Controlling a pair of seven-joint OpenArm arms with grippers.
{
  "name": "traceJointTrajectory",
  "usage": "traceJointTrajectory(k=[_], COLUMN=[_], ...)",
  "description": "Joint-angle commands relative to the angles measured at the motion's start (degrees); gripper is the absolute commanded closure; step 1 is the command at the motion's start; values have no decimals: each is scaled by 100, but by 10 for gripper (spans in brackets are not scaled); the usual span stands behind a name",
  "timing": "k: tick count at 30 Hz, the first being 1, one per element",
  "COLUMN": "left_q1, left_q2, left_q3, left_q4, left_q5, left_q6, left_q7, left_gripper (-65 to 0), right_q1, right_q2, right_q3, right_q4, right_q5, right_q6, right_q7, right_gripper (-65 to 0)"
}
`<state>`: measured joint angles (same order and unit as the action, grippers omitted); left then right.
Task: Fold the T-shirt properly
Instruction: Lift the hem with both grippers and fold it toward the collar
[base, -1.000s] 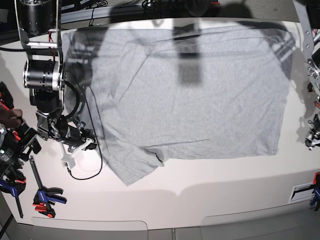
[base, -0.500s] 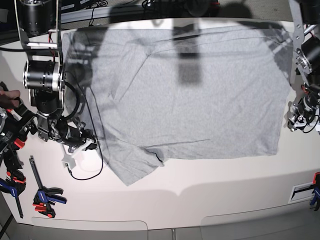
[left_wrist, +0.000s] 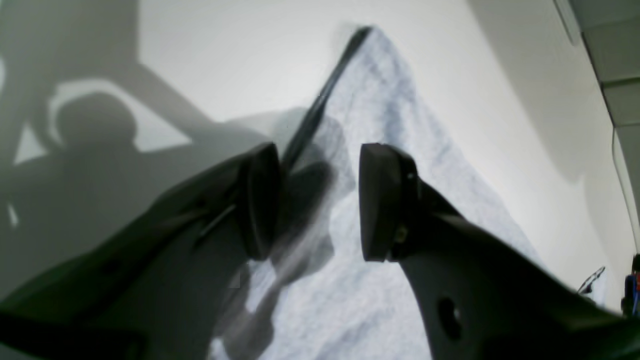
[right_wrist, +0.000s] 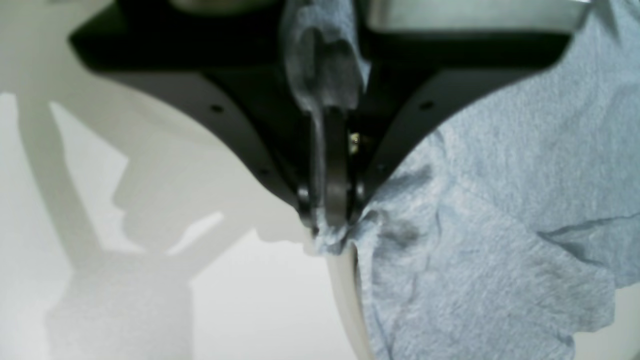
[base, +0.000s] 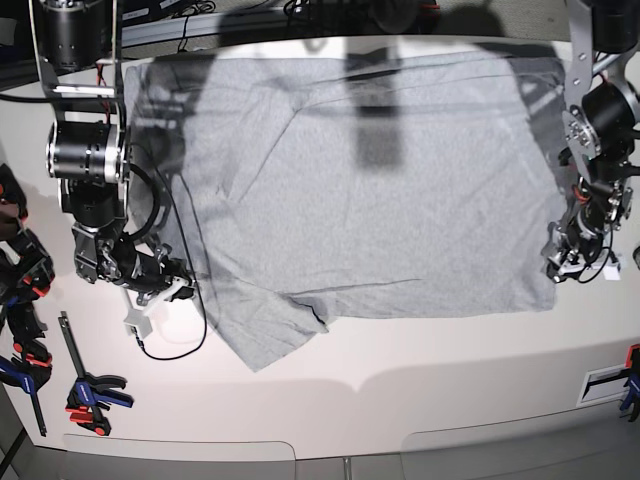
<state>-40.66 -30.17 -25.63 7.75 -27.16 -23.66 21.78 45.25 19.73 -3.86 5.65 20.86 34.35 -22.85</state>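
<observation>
The light grey T-shirt (base: 370, 190) lies spread flat over the white table (base: 420, 360), with one sleeve pointing toward the front left. At the base view's left, my right gripper (base: 165, 287) is shut on the T-shirt's left edge. The right wrist view shows its fingers (right_wrist: 336, 200) pinching a bunch of the T-shirt (right_wrist: 500, 210). My left gripper (base: 562, 262) is at the shirt's lower right corner. The left wrist view shows this gripper (left_wrist: 320, 200) open, straddling the hem of the T-shirt (left_wrist: 400, 150), with nothing clamped.
Several black and orange clamps (base: 90, 392) lie at the table's left edge, and another clamp (base: 630, 378) sits at the right edge. A black cable (base: 172, 345) loops beside my right gripper. The table's front edge curves below the shirt.
My left arm has come in from the right edge and lowered onto the shirt's lower right corner. The right gripper has stayed put on the fabric. A clamp at the far left shifted.
</observation>
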Motion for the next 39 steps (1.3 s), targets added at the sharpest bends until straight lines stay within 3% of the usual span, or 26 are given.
traceJointTrajectory(k=[1, 12, 14, 16, 17, 21, 25, 30, 34, 39], left_q1=[-168, -514, -522, -522, -520, -527, -520, -501, -501, -422], left_q2=[-37, 225, 214, 179, 146, -114, -380, -590, -699, -817], left_q3=[-13, -13, -13, -13, -13, -13, -13, -13, -13, -13], left_q4=[48, 48, 48, 48, 48, 48, 48, 48, 48, 50], left_q5=[11, 11, 9, -52, -168, -1130, -1606, -1742, -1998, -2164], left_q6=[2, -39, -42, -153, -323, -1167, -1576, -1634, -1634, -1634], left_q7=[70, 68, 61, 66, 103, 699, 1239, 1624, 2009, 2216], left_gripper=[-246, -244, -171, -16, 0, 0, 0, 0, 0, 0], right_q1=[44, 44, 44, 46, 42, 28, 26, 24, -184, -922], right_q2=[13, 13, 13, 13, 13, 24, 24, 28, 26, 26], right_q3=[-17, -17, -17, -17, -17, -17, -17, -17, -17, 201], right_q4=[-13, -13, -13, -11, 35, 470, 1084, 1558, 1954, 3071], right_q5=[-271, -271, -271, -269, -269, -269, -175, 678, 1467, 1554], right_q6=[-107, -109, -109, -107, -103, 162, 195, 542, 565, 565], right_q7=[-374, -367, -352, -348, -348, -372, -833, -1797, -2387, -2632], right_gripper=[0, 0, 0, 0, 0, 0, 0, 0, 0, 0])
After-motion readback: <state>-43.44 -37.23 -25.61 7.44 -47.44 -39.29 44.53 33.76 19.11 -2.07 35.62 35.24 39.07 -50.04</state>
